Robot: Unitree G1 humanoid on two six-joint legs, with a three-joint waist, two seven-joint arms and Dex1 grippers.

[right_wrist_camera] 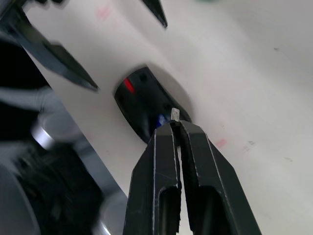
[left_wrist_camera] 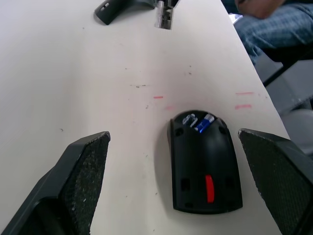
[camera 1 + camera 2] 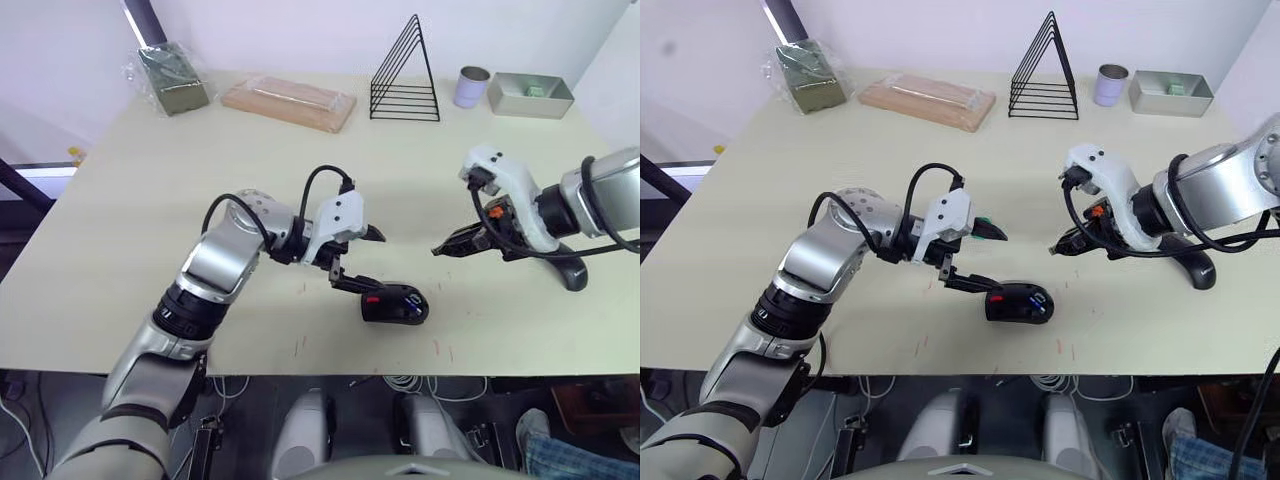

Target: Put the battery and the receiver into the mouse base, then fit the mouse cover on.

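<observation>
The mouse base [image 3: 395,304], red patch showing, lies on the bench [image 3: 120,240] near its front edge, with the blue battery [image 2: 206,122] seated in its compartment. The left gripper [image 2: 186,161] has its jaws spread wide to either side of the base, not touching it. The right gripper [image 1: 177,123], apart from the base, has its jaws pressed together, pinching the tiny receiver [image 1: 175,114] at their tips.

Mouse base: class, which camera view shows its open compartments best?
The left wrist view: the mouse base lies uncovered with the battery seated inside. The eye views show it small and side-on; the right wrist view partly hides it behind the right end effector.
</observation>
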